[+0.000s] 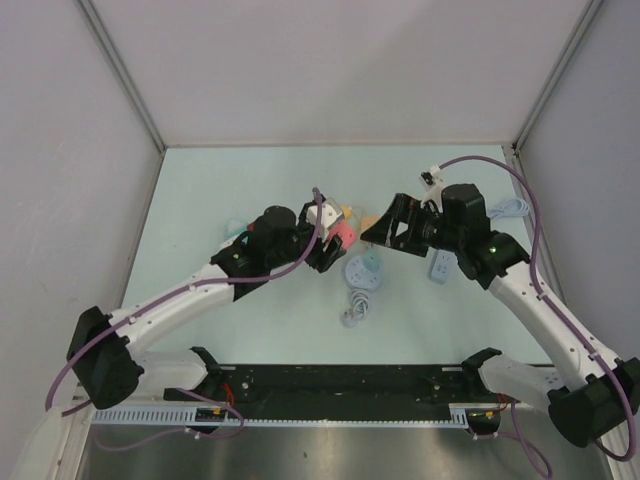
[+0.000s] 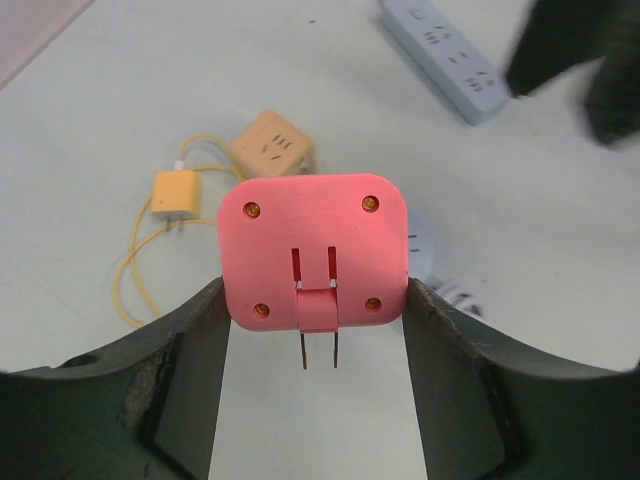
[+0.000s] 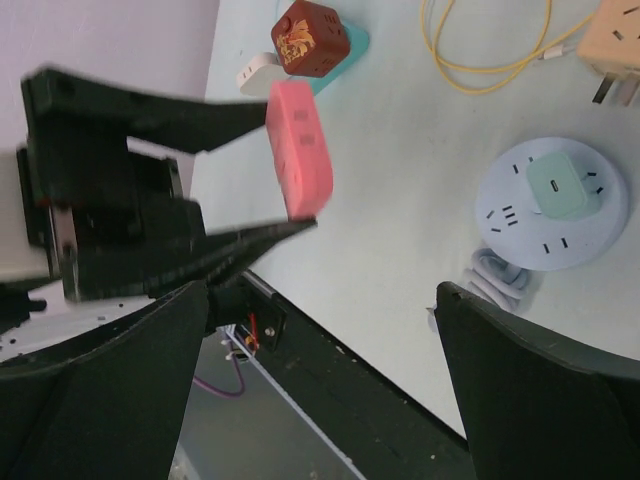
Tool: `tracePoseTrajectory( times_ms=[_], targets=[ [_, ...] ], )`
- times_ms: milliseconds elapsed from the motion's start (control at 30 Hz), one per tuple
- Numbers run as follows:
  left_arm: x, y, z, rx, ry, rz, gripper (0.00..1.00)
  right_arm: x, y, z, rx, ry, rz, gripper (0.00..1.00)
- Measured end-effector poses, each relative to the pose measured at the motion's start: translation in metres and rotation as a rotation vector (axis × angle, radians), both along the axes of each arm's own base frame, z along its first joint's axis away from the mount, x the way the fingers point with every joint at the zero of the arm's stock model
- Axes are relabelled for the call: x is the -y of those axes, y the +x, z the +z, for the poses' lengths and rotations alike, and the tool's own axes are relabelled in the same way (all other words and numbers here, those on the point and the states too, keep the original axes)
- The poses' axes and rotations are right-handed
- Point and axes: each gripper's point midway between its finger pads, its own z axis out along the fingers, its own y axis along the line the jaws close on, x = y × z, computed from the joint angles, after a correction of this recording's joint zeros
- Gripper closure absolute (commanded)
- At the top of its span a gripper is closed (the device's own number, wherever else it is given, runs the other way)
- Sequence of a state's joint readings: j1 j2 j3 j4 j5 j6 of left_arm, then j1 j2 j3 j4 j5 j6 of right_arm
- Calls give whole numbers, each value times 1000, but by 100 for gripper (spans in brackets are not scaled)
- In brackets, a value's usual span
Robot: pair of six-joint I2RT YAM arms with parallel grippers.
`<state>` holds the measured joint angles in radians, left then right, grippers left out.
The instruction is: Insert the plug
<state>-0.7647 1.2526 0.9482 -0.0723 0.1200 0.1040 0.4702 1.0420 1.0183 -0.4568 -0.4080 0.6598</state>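
Item: plug (image 2: pixel 312 240), pink, flat, square-faced. It is being gripped by its two side edges between the fingers of the left pincer (image 2: pixel 315 290) and carried clear of the table. Its screwed face is being turned back toward the palm. Its two prongs (image 2: pixel 320 350) are showing at the palm-side edge, their long axis running along the fingers rather than across them.

Nearby: round socket (image 3: pixel 555 205), with a mint charger (image 3: pixel 558 187) seated in it, lying on the table just beyond and below the left fingertips, on the right-arm side. A strip (image 2: pixel 445 55) is lying farther out past the tips.

Also: right pincer (image 3: pixel 320 300), being held wide apart, gripping nothing, facing the plug from just beyond those tips.

Judgement: the left arm is nearer, being the carrier. The prongs are probably needing to be turned toward a socket face before insertion.
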Motion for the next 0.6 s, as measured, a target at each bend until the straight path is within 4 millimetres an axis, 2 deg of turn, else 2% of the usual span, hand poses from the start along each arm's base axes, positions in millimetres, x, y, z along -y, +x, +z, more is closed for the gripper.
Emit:
tracePoseTrajectory(
  times_ms=[67,233,433,467,600],
  targets=[
    [7,-17,3,30,1,-64,55,-3,4,2,-27,4,-6,1],
    [21,-42,15,97,-22,-167,53,-14,9,-1,-86,4,-1,4],
    [31,-55,22,129,-46,-227,53,-26,10,-6,-144,22,22,19],
    [32,-56,23,130,-48,-232,53,-29,10,-7,-154,27,29,25],
    [33,-57,26,139,-59,-236,53,-39,6,-7,-174,42,66,39]
  ],
)
